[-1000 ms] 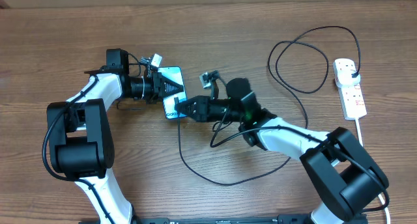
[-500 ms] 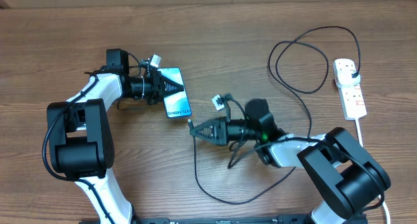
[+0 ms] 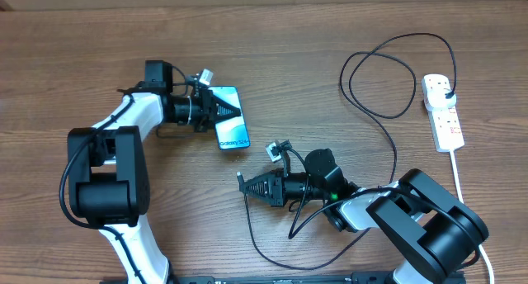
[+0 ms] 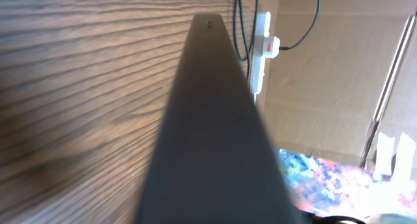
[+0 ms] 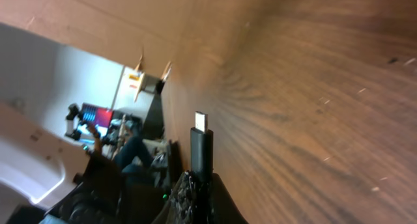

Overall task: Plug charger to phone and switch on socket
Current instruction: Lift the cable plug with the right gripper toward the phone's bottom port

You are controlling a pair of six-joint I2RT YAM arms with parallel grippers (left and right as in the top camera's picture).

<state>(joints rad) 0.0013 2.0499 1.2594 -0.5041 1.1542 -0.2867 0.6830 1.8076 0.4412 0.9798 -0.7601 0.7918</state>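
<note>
The phone [image 3: 232, 129] is being gripped along one edge by the clenched left gripper [image 3: 219, 111], screen up, seemingly to steady its port. The charger [image 5: 201, 149] is being clamped near its connector by the right gripper [image 3: 245, 185], tip aimed phoneward but well apart. The socket [image 3: 443, 111] is lying far right, plug apparently seated.

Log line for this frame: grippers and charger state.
left gripper: shut on phone | right gripper: shut on charger tip, not in phone | charger plug: in socket
</note>
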